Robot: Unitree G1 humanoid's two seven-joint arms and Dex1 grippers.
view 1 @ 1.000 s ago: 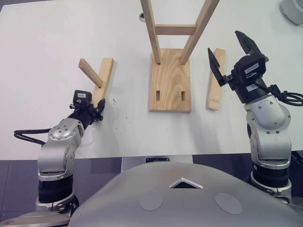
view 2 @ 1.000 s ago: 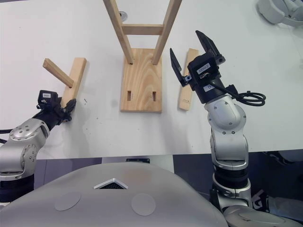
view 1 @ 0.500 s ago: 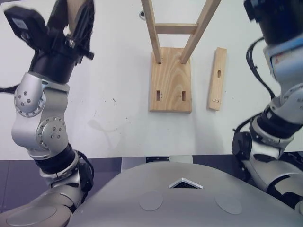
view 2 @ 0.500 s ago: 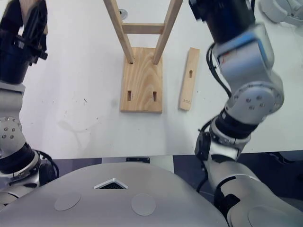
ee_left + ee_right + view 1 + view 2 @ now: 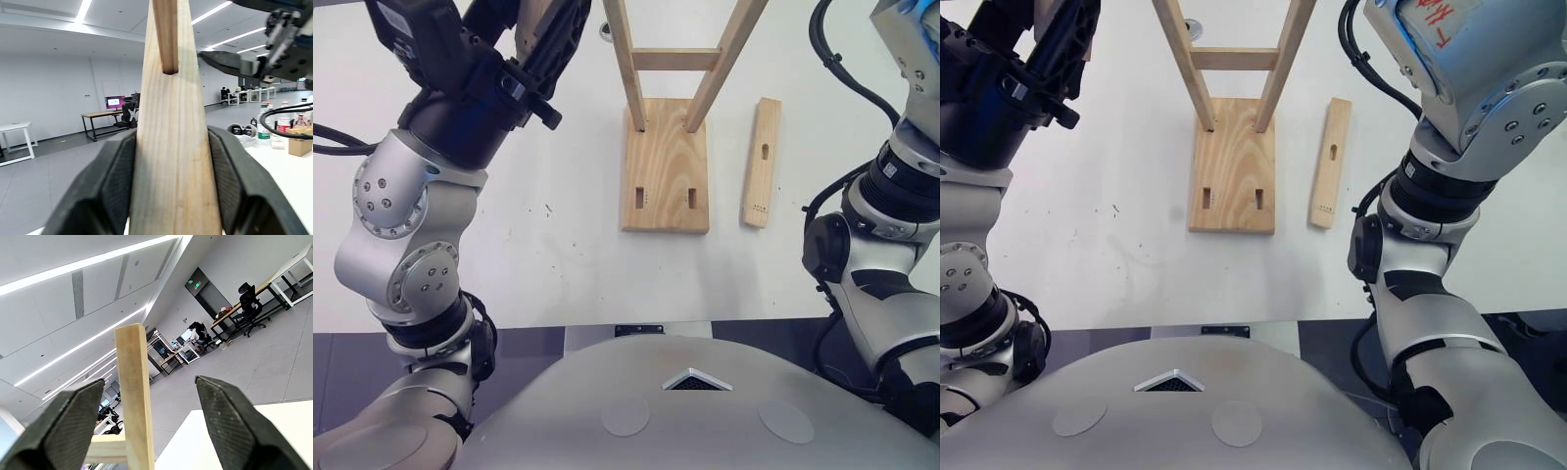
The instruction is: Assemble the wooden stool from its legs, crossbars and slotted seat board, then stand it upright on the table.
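Left jaws, clamped on the leg piece point(image 5: 173, 147), lifted it off the table point(image 5: 558, 255) to upper left. Right jaws, partly open, rose beside the standing legs point(image 5: 675, 61). Next, I judge: bring it against the top of the standing legs.

Scene was bright, evenly lit; light came from long ceiling strips point(image 5: 73, 271); white table point(image 5: 558, 245) looked pale, mild glare toward far edge; shadows on it were faint, soft-edged

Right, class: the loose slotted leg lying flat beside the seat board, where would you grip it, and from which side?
I'd come down from above and pinch the loose slotted leg across its narrow width, near mid-length. It lies flat on the table, so only its long edges are free, with a gap to the seat board.
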